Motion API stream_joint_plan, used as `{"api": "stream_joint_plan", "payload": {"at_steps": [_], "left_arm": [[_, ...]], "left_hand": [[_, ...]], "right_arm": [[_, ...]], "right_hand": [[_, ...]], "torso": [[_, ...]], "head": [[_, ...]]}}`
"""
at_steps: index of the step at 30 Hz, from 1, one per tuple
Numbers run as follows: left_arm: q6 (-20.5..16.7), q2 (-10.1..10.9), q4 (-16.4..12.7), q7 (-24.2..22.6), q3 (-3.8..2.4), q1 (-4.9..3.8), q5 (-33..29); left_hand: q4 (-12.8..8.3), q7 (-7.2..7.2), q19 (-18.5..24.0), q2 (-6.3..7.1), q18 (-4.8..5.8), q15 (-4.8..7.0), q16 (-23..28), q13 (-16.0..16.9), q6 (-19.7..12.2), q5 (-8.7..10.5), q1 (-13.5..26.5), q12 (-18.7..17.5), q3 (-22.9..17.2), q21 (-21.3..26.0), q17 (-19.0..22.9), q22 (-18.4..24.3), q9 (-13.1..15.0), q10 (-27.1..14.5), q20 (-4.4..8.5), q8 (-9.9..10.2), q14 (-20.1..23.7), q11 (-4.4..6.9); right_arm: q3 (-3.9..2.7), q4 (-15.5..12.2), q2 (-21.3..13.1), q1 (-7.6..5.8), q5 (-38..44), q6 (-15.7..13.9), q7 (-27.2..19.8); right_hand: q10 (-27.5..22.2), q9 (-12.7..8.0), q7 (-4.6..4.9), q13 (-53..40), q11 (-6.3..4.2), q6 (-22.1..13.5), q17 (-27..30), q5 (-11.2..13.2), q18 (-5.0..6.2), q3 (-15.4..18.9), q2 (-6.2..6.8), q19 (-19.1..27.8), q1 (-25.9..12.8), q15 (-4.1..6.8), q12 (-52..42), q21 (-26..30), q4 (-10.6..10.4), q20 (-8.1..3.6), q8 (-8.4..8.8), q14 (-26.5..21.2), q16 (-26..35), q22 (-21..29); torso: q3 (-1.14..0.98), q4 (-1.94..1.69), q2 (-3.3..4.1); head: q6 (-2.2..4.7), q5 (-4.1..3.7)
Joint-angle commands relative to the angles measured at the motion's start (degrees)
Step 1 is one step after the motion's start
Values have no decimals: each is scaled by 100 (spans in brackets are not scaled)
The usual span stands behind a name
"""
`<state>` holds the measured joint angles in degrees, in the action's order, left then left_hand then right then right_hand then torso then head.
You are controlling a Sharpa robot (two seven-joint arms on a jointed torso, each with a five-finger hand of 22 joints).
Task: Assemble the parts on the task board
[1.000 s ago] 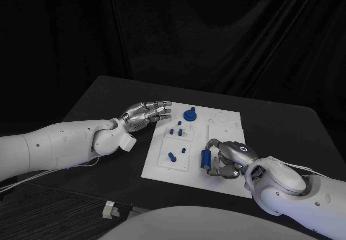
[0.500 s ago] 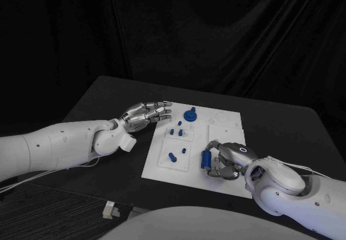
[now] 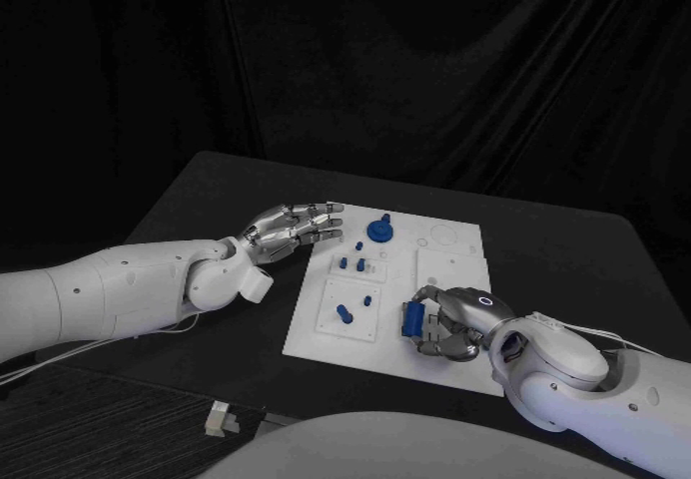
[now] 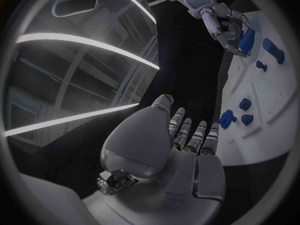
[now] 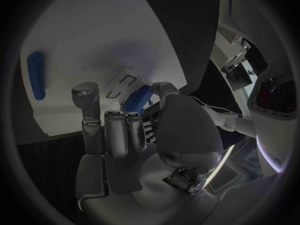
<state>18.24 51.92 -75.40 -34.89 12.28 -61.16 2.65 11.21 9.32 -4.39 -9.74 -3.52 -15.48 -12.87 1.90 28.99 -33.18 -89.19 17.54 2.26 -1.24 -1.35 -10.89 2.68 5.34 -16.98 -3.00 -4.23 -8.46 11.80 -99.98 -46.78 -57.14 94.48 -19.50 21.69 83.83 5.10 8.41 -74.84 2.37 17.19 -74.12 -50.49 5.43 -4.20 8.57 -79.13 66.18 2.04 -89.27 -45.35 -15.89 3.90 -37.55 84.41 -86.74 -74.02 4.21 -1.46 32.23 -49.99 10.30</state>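
Gripping a smooth blue cylindrical part, the right hand's metallic fingers curl; left hand released, fingers apart.

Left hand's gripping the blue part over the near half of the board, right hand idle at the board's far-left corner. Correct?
Sides are swapped. The head view shows the right hand holding the blue part over the near half of the task board, while the left hand holds nothing, its fingers reaching the board's far-left corner. The left wrist view shows the same.
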Motion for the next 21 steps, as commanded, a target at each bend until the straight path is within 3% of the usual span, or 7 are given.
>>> {"api": "stream_joint_plan", "payload": {"at_steps": [1, 5, 6, 9, 12, 14, 21], "left_arm": [[66, -13, -1, -60, -6, 8, -9], [68, -15, 2, -54, -6, 8, -9], [68, -16, 2, -52, -6, 9, -9], [67, -16, 4, -43, -6, 9, -9], [66, -16, 5, -36, -6, 10, -9], [66, -16, 5, -31, -6, 10, -9], [68, -20, 10, -21, -6, 12, -9]], "left_hand": [[-18, 81, -54, 34, -58, -47, -70, 57, 65, -102, -37, 127, -101, -48, -69, 12, 38, -20, 7, -102, -1, -73], [-21, 82, -50, 36, -58, -47, -71, 56, 55, -102, -37, 125, -106, -47, -70, 19, 37, -21, 7, -100, 0, -74], [-21, 82, -50, 36, -58, -47, -71, 56, 55, -102, -37, 125, -106, -47, -70, 19, 37, -21, 7, -100, 0, -74], [-21, 82, -50, 36, -58, -47, -71, 56, 55, -102, -37, 125, -106, -47, -70, 19, 37, -21, 7, -100, 0, -74], [-21, 82, -50, 36, -58, -47, -71, 56, 55, -102, -37, 125, -106, -47, -70, 19, 37, -21, 7, -100, 0, -74], [-21, 82, -50, 36, -58, -47, -71, 56, 55, -102, -37, 125, -106, -47, -70, 19, 37, -21, 7, -100, 0, -74], [-21, 82, -50, 36, -58, -47, -71, 56, 55, -102, -37, 125, -106, -47, -70, 19, 37, -21, 7, -100, 0, -74]], "right_arm": [[1, -5, -6, 15, 3, 95, 160], [1, -11, -10, 15, 3, 95, 149], [1, -13, -11, 15, 3, 97, 146], [1, -22, -17, 15, 3, 87, 134], [1, -37, -27, 15, 3, 33, 107], [1, -55, -41, 15, 3, -60, 65], [1, -110, -86, 16, 3, -328, -44]], "right_hand": [[592, -131, 16, -1487, 0, -142, -745, 404, 222, -40, -166, -27, 4, -28, -48, 150, -28, 33, 268, 337, 126, -565], [577, -155, 1, -1470, -12, -314, -717, 1070, 228, 138, -187, -21, 78, -20, -33, 215, -22, 28, 481, 328, 141, -556], [573, -157, -4, -1465, -16, -373, -706, 1421, 230, 244, -192, -20, 111, -19, -29, 233, -25, 24, 544, 324, 147, -555], [565, -161, -13, -1456, -20, -415, -692, 1535, 234, 300, -205, -14, 126, -15, -21, 267, -34, 23, 591, 320, 155, -549], [549, -167, -35, -1438, -33, -522, -672, 1898, 238, 454, -213, -11, 183, -4, -5, 301, -49, 15, 679, 313, 166, -545], [547, -156, -44, -1435, -43, -522, -678, 2131, 237, 556, -206, -16, 235, 3, -3, 308, -56, 9, 630, 315, 164, -547], [549, -131, -62, -1437, -59, -451, -700, 2093, 233, 612, -204, -35, 445, 18, -5, 289, -28, -3, 455, 323, 150, -556]], "torso": [[0, 0, 0], [1, 2, -2], [1, 1, -2], [1, 1, 0], [1, 1, 1], [1, -1, 2], [0, 1, -2]], "head": [[-1, -2], [-1, 0], [-1, 2], [-1, -2], [-1, 3], [-1, 2], [-1, -4]]}}
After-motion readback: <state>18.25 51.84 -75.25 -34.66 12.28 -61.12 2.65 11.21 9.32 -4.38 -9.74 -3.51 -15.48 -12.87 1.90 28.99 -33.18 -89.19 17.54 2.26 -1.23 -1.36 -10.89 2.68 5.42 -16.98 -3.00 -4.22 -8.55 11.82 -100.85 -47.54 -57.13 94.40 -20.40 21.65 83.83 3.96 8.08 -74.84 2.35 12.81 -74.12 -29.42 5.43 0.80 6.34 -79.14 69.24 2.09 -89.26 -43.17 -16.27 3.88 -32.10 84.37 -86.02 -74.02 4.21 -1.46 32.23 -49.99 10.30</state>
